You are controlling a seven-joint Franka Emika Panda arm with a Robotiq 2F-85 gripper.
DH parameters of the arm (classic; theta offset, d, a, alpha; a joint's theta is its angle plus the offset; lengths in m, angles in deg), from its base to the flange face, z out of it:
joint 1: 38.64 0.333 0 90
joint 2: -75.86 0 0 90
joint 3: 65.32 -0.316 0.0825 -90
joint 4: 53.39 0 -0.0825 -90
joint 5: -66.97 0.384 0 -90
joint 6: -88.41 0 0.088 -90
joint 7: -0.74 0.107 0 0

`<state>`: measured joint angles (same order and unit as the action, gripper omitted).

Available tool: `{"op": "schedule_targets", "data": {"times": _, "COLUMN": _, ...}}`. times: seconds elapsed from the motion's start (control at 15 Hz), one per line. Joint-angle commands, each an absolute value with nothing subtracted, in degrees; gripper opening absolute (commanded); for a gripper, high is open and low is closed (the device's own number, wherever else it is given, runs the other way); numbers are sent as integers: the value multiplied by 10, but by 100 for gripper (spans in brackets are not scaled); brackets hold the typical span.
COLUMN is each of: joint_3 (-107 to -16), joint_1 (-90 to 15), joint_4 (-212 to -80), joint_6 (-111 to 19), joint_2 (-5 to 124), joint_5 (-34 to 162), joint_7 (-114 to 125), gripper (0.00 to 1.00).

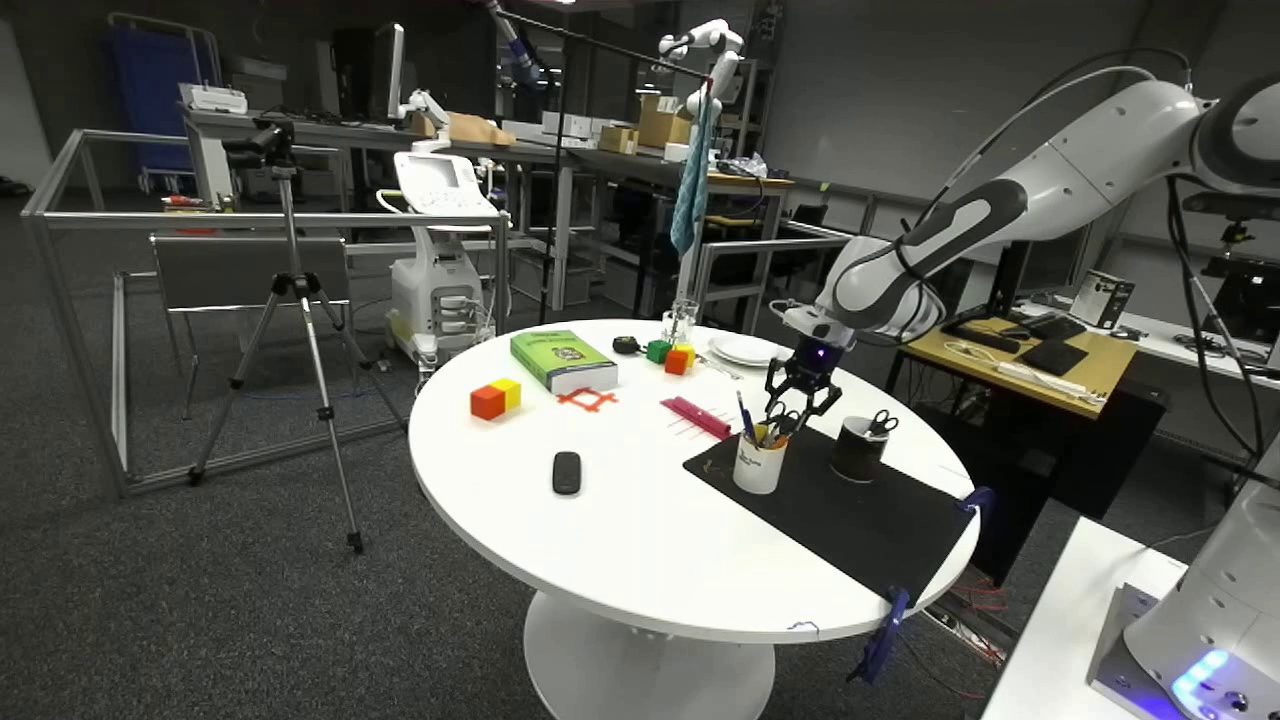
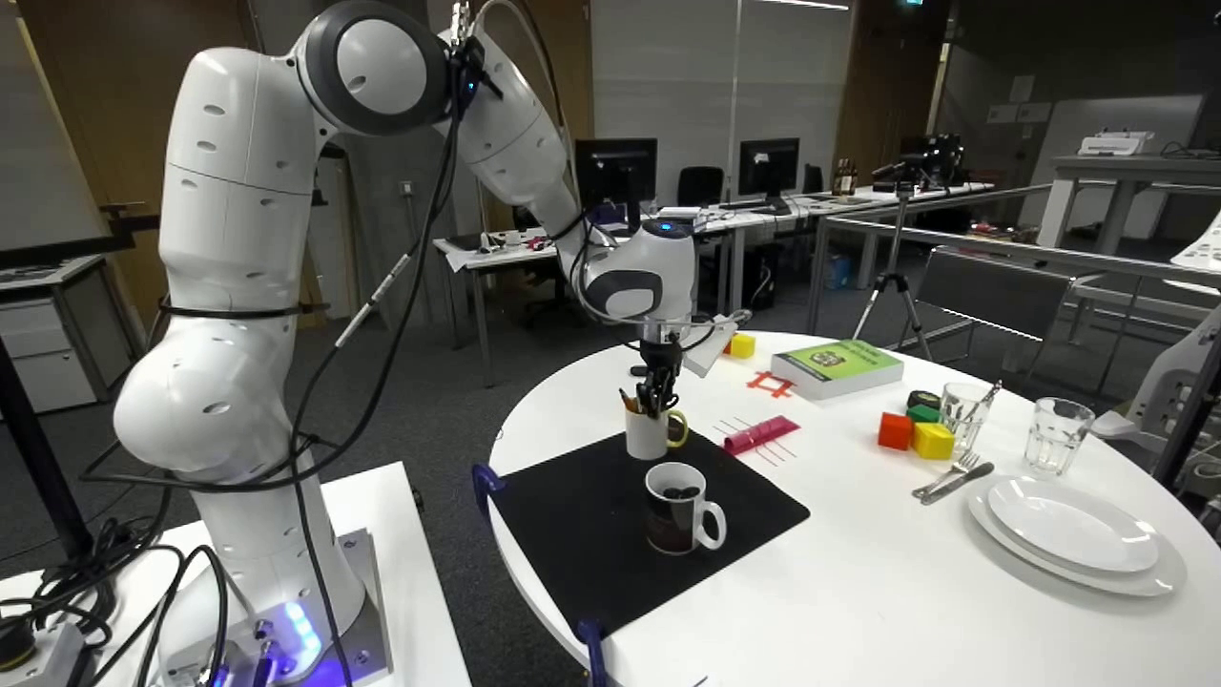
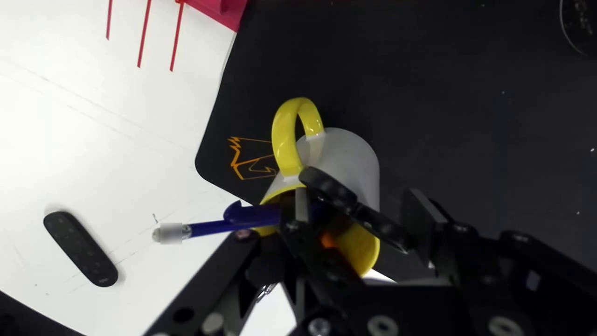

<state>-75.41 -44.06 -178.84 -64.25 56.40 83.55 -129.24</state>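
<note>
Bent like an upside-down V, the arm (image 2: 510, 143) climbs from its base (image 2: 234, 572) to a high elbow, slopes down along the forearm and ends over the table (image 1: 600, 540) with the gripper (image 3: 359, 205) pointing down. Its fingers (image 3: 422, 219) stand apart, and the black handle of a pair of scissors (image 3: 326, 186) lies between them; whether either finger touches it I cannot tell (handle and fingers are equally dark there). The scissors stick up out of a white mug (image 3: 350, 158) right under the gripper, and a blue pen (image 3: 254, 214) leans out over the mug's rim, close beside one finger.

Below the gripper, the mug stands on a black mat (image 3: 419, 93), near one of its corners. A dark mug (image 2: 658, 530) holding other scissors (image 2: 672, 493) stands on the same mat, near the gripper, with a strip of mat between the two mugs. A pink tube (image 1: 700, 418) lies near the gripper, just beside the mat's edge. Farther from the gripper, white tabletop runs past the mat to a remote (image 3: 80, 249) and on to the table's round edge. On the base side of the gripper, the mat reaches that edge, where two blue clamps (image 1: 880, 640) sit. Well apart from the gripper lie a green book (image 1: 565, 360) and some plates (image 2: 1078, 530)
</note>
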Motion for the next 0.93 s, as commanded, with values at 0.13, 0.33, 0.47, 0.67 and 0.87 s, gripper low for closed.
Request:
{"op": "schedule_targets", "data": {"times": 0.13, "joint_3": -768, "joint_1": -455, "joint_4": -1769, "joint_6": -638, "joint_2": 556, "joint_5": 841, "joint_7": -1306, "gripper": 9}}
{"op": "schedule_targets", "data": {"times": 0.33, "joint_3": -770, "joint_1": -457, "joint_4": -1766, "joint_6": -635, "joint_2": 555, "joint_5": 844, "joint_7": -1307, "gripper": 0}}
{"op": "schedule_targets", "data": {"times": 0.47, "joint_3": -772, "joint_1": -457, "joint_4": -1764, "joint_6": -636, "joint_2": 557, "joint_5": 845, "joint_7": -1306, "gripper": 2}}
{"op": "schedule_targets", "data": {"times": 0.67, "joint_3": -774, "joint_1": -458, "joint_4": -1763, "joint_6": -633, "joint_2": 562, "joint_5": 847, "joint_7": -1305, "gripper": 3}}
{"op": "schedule_targets", "data": {"times": 0.87, "joint_3": -773, "joint_1": -456, "joint_4": -1761, "joint_6": -633, "joint_2": 567, "joint_5": 845, "joint_7": -1299, "gripper": 3}}
